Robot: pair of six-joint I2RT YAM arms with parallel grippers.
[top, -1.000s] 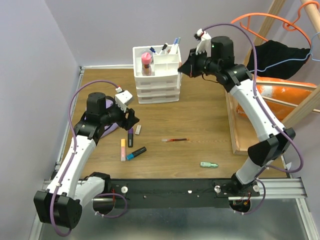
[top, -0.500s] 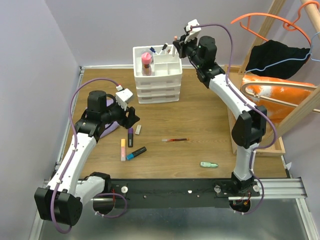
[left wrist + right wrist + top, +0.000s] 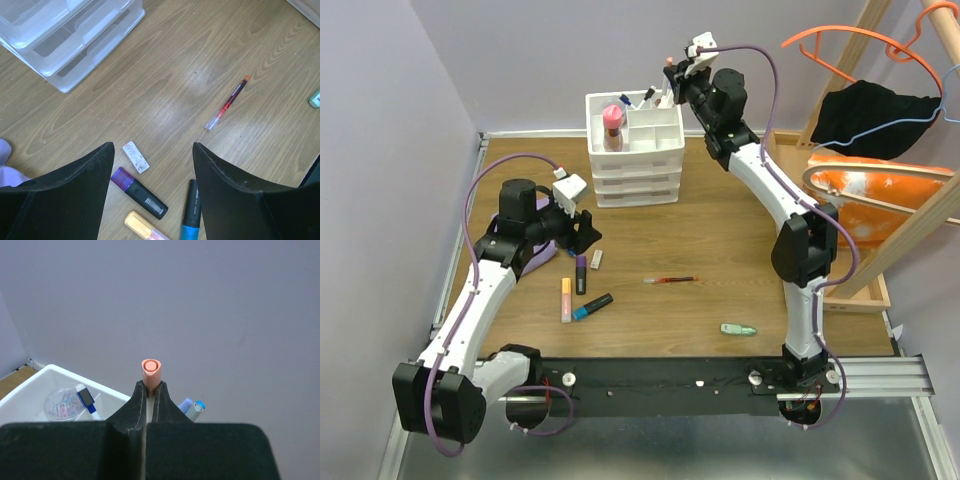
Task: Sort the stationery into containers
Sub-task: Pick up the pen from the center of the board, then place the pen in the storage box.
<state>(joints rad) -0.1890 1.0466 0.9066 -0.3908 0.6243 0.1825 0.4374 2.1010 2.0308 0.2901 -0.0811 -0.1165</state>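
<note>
R tool [image 3: 151, 385] clamped tight on an orange pen [image 3: 151, 369], up above the far right corner of the white organiser [image 3: 635, 150].

L tool [image 3: 152, 150] hangs wide, nothing in it, over the left part of the surface [image 3: 720, 230]. Below it I see a purple-capped marker [image 3: 140, 192], a blue-tipped marker [image 3: 190, 212], a yellow highlighter [image 3: 566, 298] and a small white eraser [image 3: 136, 156]. Red pen [image 3: 227, 102] lies mid-surface; green piece [image 3: 738, 329] sits nearer me, to the right. Blue-capped markers [image 3: 192, 409] stand in the organiser's far compts.
</note>
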